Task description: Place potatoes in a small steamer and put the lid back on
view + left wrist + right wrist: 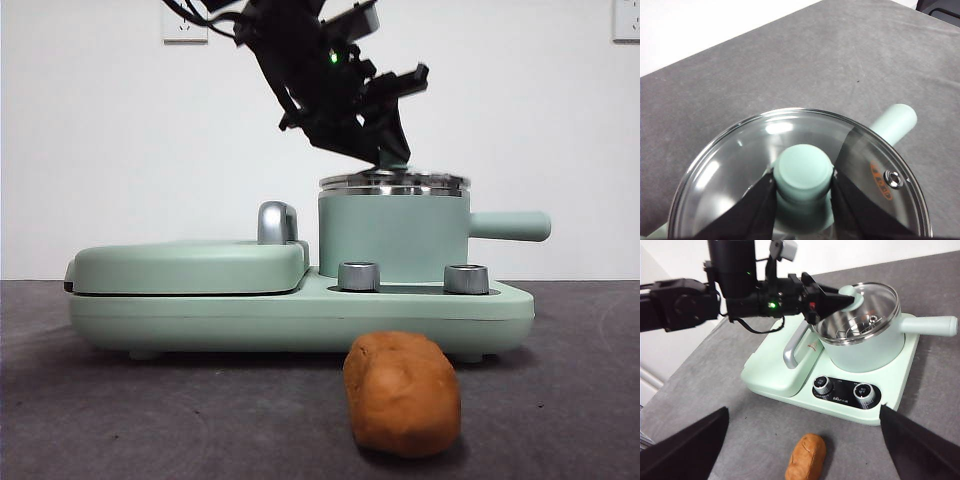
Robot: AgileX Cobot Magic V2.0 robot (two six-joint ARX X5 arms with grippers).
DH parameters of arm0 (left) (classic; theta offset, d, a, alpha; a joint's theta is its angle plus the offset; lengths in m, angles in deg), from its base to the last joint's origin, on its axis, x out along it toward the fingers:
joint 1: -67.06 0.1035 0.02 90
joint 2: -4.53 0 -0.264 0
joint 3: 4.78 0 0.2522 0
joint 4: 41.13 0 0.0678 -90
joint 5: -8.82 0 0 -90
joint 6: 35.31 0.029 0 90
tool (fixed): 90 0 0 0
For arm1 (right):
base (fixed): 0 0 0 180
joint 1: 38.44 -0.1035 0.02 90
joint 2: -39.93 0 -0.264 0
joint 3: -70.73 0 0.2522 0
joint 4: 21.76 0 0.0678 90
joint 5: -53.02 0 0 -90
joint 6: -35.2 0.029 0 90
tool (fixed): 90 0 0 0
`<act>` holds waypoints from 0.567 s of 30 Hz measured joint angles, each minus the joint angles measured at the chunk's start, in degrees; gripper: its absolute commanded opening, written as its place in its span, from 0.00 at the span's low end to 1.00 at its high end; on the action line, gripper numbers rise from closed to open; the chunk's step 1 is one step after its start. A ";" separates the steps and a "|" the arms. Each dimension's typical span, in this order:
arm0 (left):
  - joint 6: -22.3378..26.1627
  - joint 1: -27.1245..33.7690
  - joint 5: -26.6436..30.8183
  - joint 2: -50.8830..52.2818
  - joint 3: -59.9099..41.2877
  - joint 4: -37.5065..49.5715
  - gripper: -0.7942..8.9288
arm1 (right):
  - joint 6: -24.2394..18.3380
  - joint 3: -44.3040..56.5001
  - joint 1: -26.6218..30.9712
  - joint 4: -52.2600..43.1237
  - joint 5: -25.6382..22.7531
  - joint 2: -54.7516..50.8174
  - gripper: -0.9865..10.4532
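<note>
The mint-green steamer pot [393, 238] stands on the cooker base, its stubby handle [510, 225] pointing right. The glass lid [393, 182] with a chrome rim lies on or just above the pot's rim; I cannot tell which. My left gripper [392, 155] comes down from above and is shut on the lid's mint-green knob [803, 170]. This also shows in the right wrist view [842, 300]. The orange-brown potato [402, 393] lies on the grey table in front of the cooker. My right gripper [804, 409] is open and empty, high above the potato [806, 457].
The cooker base [300, 305] holds a flat hinged griddle [190, 265] with a chrome handle [277, 222] on the left and two chrome dials [360, 276] at the front. A steaming rack [860, 325] shows through the glass lid. A white wall stands behind.
</note>
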 measured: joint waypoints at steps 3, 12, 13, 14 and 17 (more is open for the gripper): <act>0.00 -0.17 -0.48 2.97 0.00 -2.36 0.13 | -0.02 0.00 0.00 0.63 -0.02 0.00 0.51; 0.00 0.35 -0.72 15.23 0.55 -11.02 0.10 | -0.50 -0.15 -1.97 5.38 -0.07 4.35 0.49; 0.00 0.55 -0.74 16.33 0.55 -12.55 0.10 | -0.50 -0.15 -2.67 5.35 -0.15 5.16 0.49; 0.00 0.81 -0.74 17.46 0.55 -14.56 0.10 | -0.48 -0.15 -3.58 5.35 -0.20 6.08 0.48; 0.00 1.68 -0.70 20.79 0.55 -20.41 0.10 | -0.22 -0.15 -7.15 5.38 -1.84 8.90 0.48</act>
